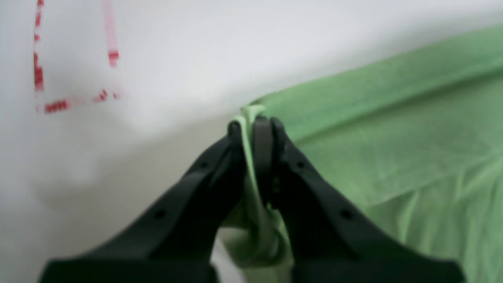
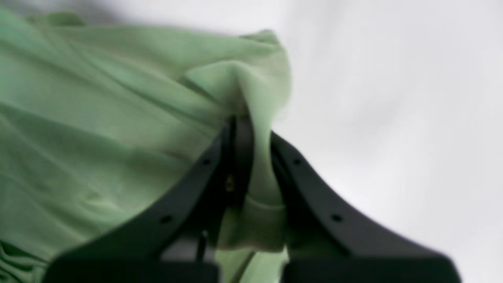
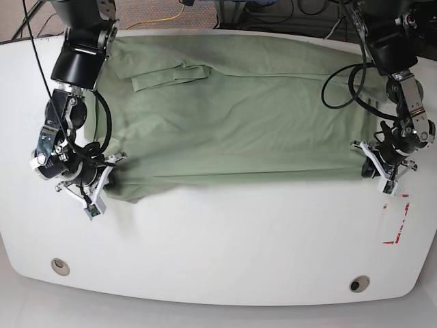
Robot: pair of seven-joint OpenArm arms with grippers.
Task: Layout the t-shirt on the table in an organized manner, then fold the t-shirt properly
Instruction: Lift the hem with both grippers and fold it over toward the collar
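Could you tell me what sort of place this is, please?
Probably a robotics lab or test station: two robot arms work over a white table marked with red tape, and loose cables run behind it.

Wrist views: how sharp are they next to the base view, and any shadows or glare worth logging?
Left wrist view: soft, with the t-shirt edges blurred and a broad dim shadow on the table. Right wrist view: also soft, the fabric smeared near the left edge, the tabletop pale and washed out. Base view: noticeably crisper, no strong glare.
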